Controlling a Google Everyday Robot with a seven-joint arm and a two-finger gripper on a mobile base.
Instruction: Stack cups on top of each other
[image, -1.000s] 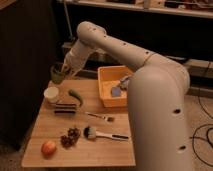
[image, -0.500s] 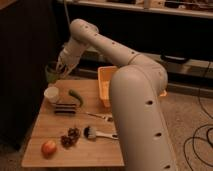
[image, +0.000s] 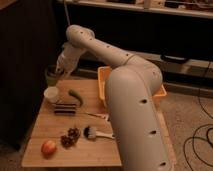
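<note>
My gripper (image: 58, 73) is at the back left of the wooden table (image: 45, 125). It is shut on the dark olive-green cup (image: 51, 76) and holds it upright. The green cup is just above and behind the white cup (image: 51, 93), which stands on the table's left side. There is a small gap between the two cups. The arm reaches in from the right and its large white body hides the table's right part.
A green vegetable (image: 76, 96) and a dark flat block (image: 65, 109) lie right of the white cup. A fork (image: 97, 116), a brush (image: 94, 133), grapes (image: 70, 138) and an apple (image: 48, 148) lie nearer the front. An orange bin (image: 103, 80) stands at the right.
The gripper has carried the green cup a little to the left and slightly down, to above the white cup. The arm's body has swung further across the right of the view.
</note>
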